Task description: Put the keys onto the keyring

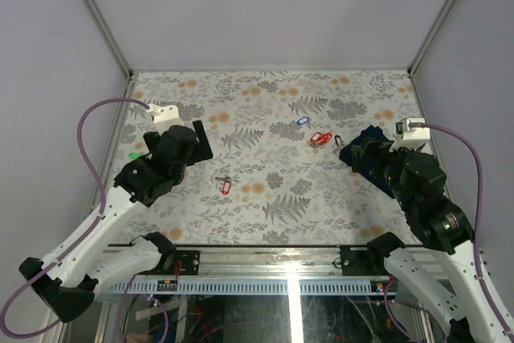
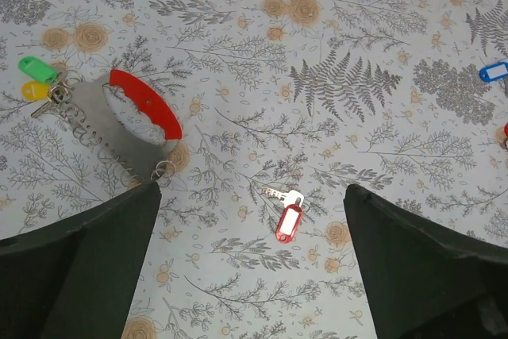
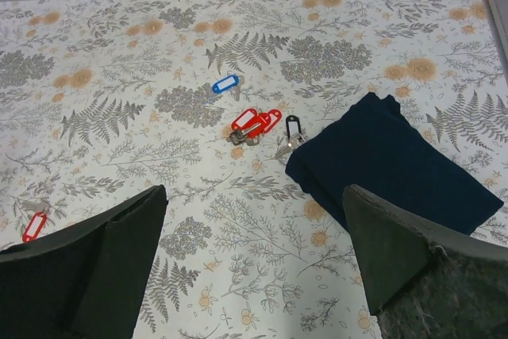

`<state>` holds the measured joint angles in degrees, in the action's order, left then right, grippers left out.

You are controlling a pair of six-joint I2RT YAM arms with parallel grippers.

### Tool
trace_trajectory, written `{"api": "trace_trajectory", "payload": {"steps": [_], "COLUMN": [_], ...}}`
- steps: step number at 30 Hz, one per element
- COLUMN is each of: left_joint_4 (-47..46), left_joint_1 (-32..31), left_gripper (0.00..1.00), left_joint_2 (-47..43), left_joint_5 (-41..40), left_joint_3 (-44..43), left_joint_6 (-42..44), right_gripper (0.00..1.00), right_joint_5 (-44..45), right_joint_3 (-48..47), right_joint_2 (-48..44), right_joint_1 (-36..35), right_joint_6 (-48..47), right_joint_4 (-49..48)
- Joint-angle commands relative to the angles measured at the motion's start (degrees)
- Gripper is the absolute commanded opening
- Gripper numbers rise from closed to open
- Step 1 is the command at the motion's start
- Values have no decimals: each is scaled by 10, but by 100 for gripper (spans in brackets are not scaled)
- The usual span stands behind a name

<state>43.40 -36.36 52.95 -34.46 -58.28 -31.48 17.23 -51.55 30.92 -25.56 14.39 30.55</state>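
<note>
A silvery key with a red tag [image 2: 289, 218] lies on the floral table between my open left fingers; it also shows in the top view [image 1: 226, 185]. A grey metal piece with a red curved grip [image 2: 143, 113], a wire coil and a small split ring [image 2: 163, 169] lies to its left, beside green [image 2: 36, 67] and yellow tags. Further right lie a blue-tagged key [image 3: 225, 83], a cluster of red-tagged keys [image 3: 256, 122] and a black-tagged key [image 3: 293, 127]. My left gripper [image 2: 250, 275] and right gripper [image 3: 254, 267] are both open, empty and above the table.
A dark navy folded cloth [image 3: 397, 160] lies at the right, touching the black-tagged key, with the right gripper [image 1: 361, 150] above its near edge. Grey walls enclose the table [image 1: 273, 198] on three sides. The left gripper [image 1: 193, 150] is at the left.
</note>
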Motion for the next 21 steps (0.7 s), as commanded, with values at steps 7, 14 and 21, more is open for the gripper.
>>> {"api": "trace_trajectory", "payload": {"steps": [7, 14, 21], "left_joint_4": [9, 34, 42], "left_joint_1": [-6, -1, 121], "left_gripper": [100, 100, 100], "left_joint_2": [4, 22, 82], "left_joint_5": [-38, -44, 79], "left_joint_3": [-25, -44, -57], "left_joint_6": [-27, -32, 10], "right_gripper": [100, 100, 99], "right_joint_5": [4, -24, -53], "right_joint_3": [-42, -104, -164], "right_joint_2": [15, 100, 202], "right_joint_1": [6, 7, 7], "right_joint_6": [-7, 9, 21], "right_joint_4": [18, 115, 195]}}
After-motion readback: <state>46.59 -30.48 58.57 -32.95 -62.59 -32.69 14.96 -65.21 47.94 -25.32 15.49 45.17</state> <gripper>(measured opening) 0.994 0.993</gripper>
